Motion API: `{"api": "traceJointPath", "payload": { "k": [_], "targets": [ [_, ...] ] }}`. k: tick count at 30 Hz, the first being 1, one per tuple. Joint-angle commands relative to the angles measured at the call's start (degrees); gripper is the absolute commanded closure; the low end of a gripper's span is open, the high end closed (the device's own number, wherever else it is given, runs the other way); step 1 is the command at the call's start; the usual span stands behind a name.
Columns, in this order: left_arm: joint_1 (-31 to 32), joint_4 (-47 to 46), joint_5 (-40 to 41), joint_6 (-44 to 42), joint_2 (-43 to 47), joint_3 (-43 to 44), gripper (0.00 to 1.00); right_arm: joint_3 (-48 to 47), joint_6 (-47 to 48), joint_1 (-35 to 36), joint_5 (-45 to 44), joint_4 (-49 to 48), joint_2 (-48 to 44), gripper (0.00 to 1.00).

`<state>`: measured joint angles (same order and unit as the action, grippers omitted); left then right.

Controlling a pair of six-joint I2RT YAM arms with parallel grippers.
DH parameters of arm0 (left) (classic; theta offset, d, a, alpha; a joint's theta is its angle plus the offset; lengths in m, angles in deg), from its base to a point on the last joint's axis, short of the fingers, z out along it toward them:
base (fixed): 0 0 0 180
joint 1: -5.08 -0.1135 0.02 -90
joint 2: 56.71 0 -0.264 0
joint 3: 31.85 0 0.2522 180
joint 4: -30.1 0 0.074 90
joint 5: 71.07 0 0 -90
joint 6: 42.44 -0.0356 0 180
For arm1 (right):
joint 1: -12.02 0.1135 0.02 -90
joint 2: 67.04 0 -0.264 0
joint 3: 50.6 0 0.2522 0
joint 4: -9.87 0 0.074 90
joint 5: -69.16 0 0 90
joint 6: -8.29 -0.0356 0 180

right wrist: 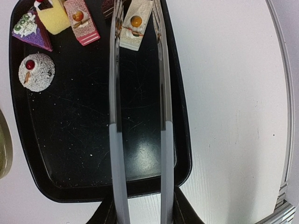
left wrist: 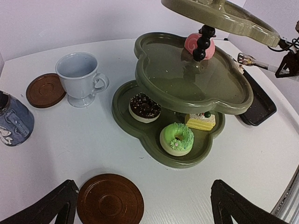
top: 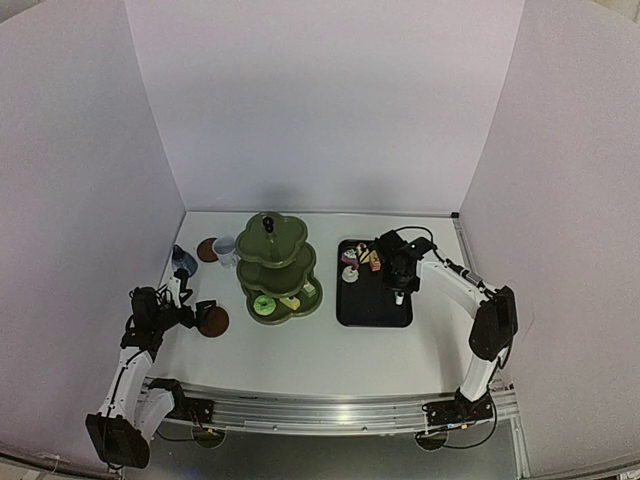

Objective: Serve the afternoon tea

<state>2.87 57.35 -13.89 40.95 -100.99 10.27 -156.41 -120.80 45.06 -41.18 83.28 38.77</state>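
We see our right gripper clamped on thin, shiny metal tongs, whose flat blades flank a white rectangular cake slice on the glossy black rectangular tray. Our left gripper is spread wide and empty over a ridged brown round coaster, near the olive-green scalloped three-tier stand, whose lower tiers carry frosted cakes.

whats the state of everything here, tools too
left tool: open, empty
right tool: shut on tongs
tongs: tips either side of white cake slice on black tray
white mug: upright, empty, beside far coaster
far coaster: bare
near coaster: bare
blue-grey pot: upright on table
three-tier stand: upright, pink cake on middle tier, chocolate donut, green donut, yellow slice on bottom tier
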Motion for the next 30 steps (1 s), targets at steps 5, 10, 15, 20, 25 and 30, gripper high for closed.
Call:
{"api": "traceJointPath", "payload": {
  "k": [5,10,15,20,25,30],
  "targets": [
    [-0.17,-1.76,-0.35,-0.98,0.23,-0.15,0.00,-1.72,-0.71,0.01,0.81,0.22,1.18,0.68],
    [-0.20,-1.73,-0.37,-0.98,0.34,-0.13,0.00,-1.51,-0.87,0.02,1.03,0.02,1.78,0.67],
    [-0.17,-1.63,-0.34,-1.05,0.29,-0.16,0.00,-1.94,-0.89,0.01,1.77,-0.24,2.65,0.67],
    [-0.17,-1.54,-0.38,-1.06,0.41,-0.15,0.00,-1.43,-1.37,0.01,1.23,-0.23,2.90,0.67],
    [-0.17,-1.49,-0.31,-1.08,0.36,-0.06,0.00,-0.77,-1.56,0.02,1.42,-0.32,3.43,0.69],
    [-0.20,-1.53,-0.28,-1.05,0.33,-0.01,0.00,-0.44,-1.54,0.02,1.80,-0.24,2.31,0.93]
  ]
}}
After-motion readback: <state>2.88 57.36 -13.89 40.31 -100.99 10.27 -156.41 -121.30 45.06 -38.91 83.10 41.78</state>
